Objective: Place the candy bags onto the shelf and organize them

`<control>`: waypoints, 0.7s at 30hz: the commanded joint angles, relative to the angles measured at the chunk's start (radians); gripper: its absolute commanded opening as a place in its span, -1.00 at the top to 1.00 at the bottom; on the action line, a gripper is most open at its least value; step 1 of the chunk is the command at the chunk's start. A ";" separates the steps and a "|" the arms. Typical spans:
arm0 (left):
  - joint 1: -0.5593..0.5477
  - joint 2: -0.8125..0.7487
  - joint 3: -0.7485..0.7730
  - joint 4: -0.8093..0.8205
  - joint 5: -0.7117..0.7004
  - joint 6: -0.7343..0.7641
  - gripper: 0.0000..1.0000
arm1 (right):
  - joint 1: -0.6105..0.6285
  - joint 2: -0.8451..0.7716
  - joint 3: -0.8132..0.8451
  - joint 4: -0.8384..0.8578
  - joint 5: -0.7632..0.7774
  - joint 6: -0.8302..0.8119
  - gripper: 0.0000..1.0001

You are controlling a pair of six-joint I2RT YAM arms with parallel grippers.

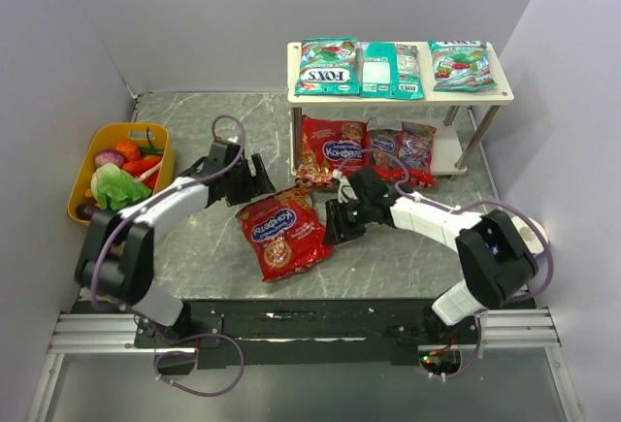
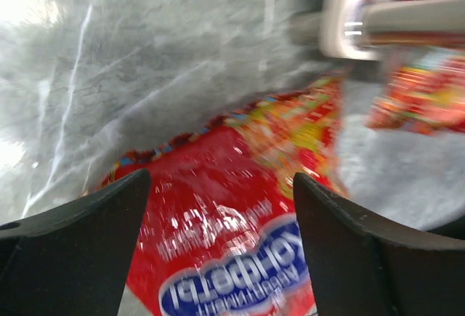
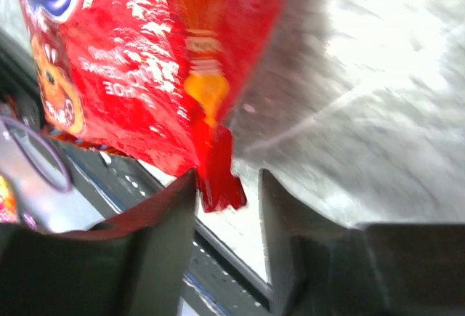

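Note:
A red candy bag [image 1: 281, 233] with a blue label lies flat on the table in front of the shelf [image 1: 505, 93]. My left gripper [image 1: 257, 181] hovers at its far edge, open and empty; in the left wrist view [image 2: 219, 178] the bag [image 2: 240, 214] fills the gap between the wide jaws. My right gripper [image 1: 335, 223] is at the bag's right edge. In the right wrist view [image 3: 227, 178] the bag's corner [image 3: 218, 181] sits between the partly open fingers, touching the left one only. Three teal bags [image 1: 391, 70] lie on the top tier. Other red bags [image 1: 333, 148] lean at the lower tier.
A yellow tub [image 1: 121, 172] of toy vegetables stands at the left wall. Grey walls close in the left, back and right. The shelf's metal legs [image 1: 294, 141] stand just behind both grippers. A black rail [image 1: 291, 320] runs along the near edge.

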 commanded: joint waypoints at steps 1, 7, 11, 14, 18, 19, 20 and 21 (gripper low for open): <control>0.001 0.131 0.058 0.026 0.056 -0.025 -0.61 | -0.011 -0.109 -0.055 0.019 0.106 0.090 -0.14; -0.006 0.165 0.028 -0.046 0.073 -0.068 -0.38 | -0.004 -0.388 -0.220 0.111 0.303 0.558 -0.85; -0.009 0.122 -0.030 -0.082 0.089 -0.098 -0.30 | 0.054 -0.539 -0.287 0.114 0.463 0.792 -0.93; -0.020 0.082 -0.095 -0.079 0.125 -0.138 -0.22 | 0.114 -0.542 -0.259 0.056 0.501 0.877 -0.96; -0.042 0.015 -0.220 -0.044 0.151 -0.193 -0.13 | 0.199 -0.488 -0.250 0.076 0.500 0.943 -0.99; -0.045 -0.001 -0.242 -0.037 0.155 -0.215 -0.13 | 0.236 -0.475 -0.257 0.076 0.526 0.970 -0.99; -0.048 -0.028 -0.265 -0.018 0.171 -0.224 -0.12 | 0.256 -0.447 -0.264 0.080 0.531 0.981 -0.99; -0.049 -0.041 -0.303 -0.014 0.177 -0.232 -0.11 | 0.269 -0.435 -0.270 0.071 0.537 0.990 -0.99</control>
